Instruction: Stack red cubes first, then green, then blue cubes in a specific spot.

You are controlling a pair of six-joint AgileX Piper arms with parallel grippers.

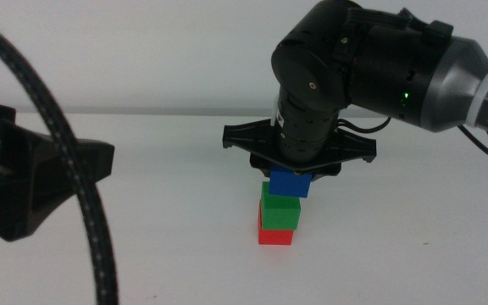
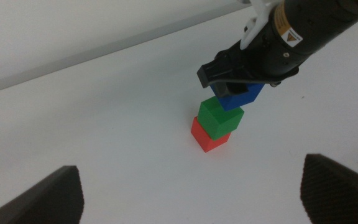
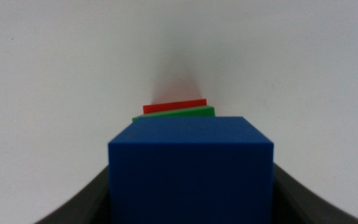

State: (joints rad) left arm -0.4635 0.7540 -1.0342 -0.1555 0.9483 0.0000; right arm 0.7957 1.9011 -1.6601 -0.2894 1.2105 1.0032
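**Blue cube held over the 2-cube stack**

Nearest, the left pincer [image 1: 24,182] waits spread apart. Mid-tabletop [image 1: 142,254], the small matte green cube [image 1: 280,209] sits on the matte red cube [image 1: 275,236]. Above, the right pincer [image 1: 299,169] pinches the deep-blue cube [image 1: 291,183].

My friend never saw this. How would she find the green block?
Look under the big black right arm's pincer above the white table, where three small matte cubes are one above another. The solid green cube is the middle one, resting on the red cube, below the blue cube that the pincer grips.
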